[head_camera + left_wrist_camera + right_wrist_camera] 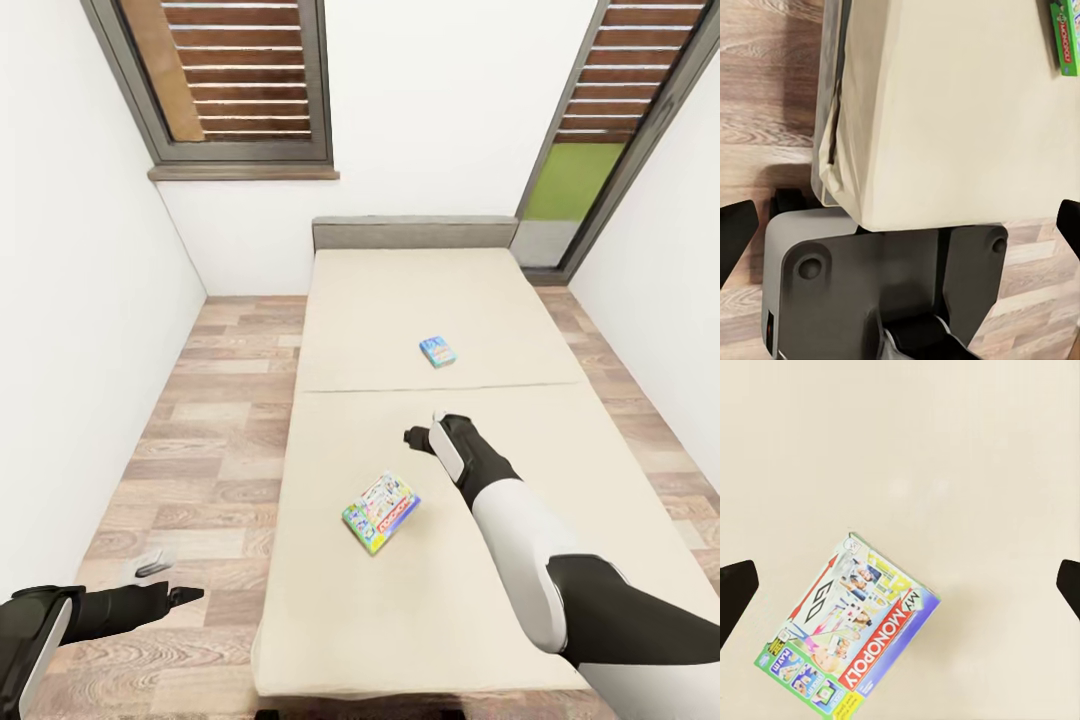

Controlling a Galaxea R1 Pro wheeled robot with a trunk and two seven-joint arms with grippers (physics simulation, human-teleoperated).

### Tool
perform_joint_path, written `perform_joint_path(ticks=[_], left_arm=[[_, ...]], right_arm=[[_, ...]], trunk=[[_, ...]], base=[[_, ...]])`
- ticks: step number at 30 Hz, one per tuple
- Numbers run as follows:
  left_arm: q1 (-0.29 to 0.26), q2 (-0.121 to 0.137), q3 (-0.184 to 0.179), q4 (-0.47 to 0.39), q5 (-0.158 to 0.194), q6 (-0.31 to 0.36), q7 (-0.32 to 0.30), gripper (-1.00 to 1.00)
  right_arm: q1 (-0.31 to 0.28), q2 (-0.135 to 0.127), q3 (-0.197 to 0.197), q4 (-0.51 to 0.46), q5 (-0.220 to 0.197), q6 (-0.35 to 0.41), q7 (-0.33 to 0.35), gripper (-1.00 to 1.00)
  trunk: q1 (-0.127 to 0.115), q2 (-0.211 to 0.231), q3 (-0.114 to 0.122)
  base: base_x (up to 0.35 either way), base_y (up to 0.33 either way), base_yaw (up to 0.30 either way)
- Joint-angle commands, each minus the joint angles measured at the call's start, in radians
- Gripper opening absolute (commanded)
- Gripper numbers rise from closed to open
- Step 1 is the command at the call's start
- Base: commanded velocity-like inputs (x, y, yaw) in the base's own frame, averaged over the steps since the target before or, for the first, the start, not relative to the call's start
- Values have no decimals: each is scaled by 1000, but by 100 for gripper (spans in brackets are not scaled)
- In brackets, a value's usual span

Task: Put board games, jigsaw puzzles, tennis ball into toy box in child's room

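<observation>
Step in hand, by my read: first pickup off the bed (420, 300), a plain beige mattress on a grey frame. Right gripper (428, 434) hangs above it, jaws spread, empty. Near board game (381, 512), flat glossy printed box, lies at its 7 o'clock; far board game (437, 351) at 12. Next: descend, square up, pinch. Left gripper (168, 580) spread over the bed's near left corner.

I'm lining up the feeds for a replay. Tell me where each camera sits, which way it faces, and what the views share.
Head view: high on the robot, looking down along the bed at two board games; both arms show.
Left wrist view: on the left arm, facing down at the bed's corner and the robot's grey base; dark fingertips at the edges.
Right wrist view: on the right arm, facing down at the near board game.
Shared: that near board game appears in all three.
</observation>
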Motion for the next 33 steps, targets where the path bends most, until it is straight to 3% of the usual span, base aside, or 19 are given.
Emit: perform_joint_path(ticks=[1,33], left_arm=[[-1,0,1,-1,-1,7,-4,100],[-1,3,9,0,-1,7,-7,100]], right_arm=[[-4,1,-3,-1,-11,2,-8,100],[-64,1,-3,-2,-12,84,-16,100]], trunk=[[0,-2,-3],[0,-2,-56]], base=[[0,0,0],[0,0,0]])
